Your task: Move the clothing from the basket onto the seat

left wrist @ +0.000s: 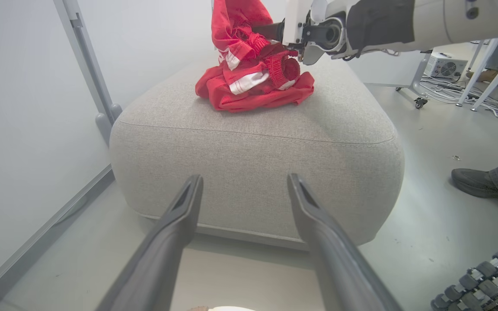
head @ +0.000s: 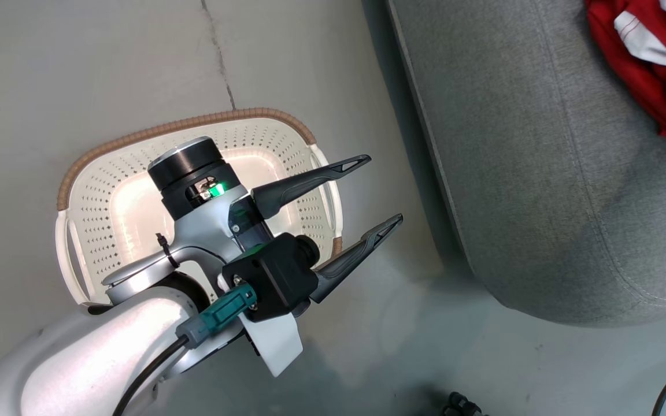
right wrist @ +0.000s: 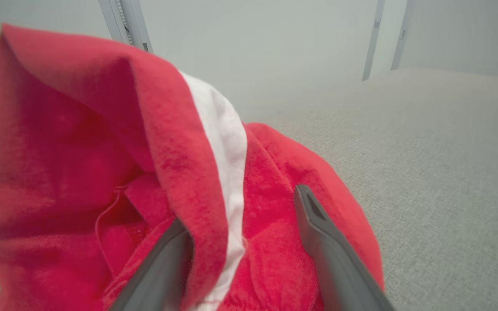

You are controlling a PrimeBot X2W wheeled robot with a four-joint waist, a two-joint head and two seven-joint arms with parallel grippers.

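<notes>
R hand (right wrist: 241, 207) apart w/ a fold of clothing (left wrist: 253, 82) draped on one finger, pile on the seat (left wrist: 253, 142): best draw straight back so it slides off, not drags; L hand (head: 384, 188) apart over basket (head: 136, 138).

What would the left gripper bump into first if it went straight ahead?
Probably the seat, on its rounded front side; the left gripper points straight at it, nothing in between.
</notes>
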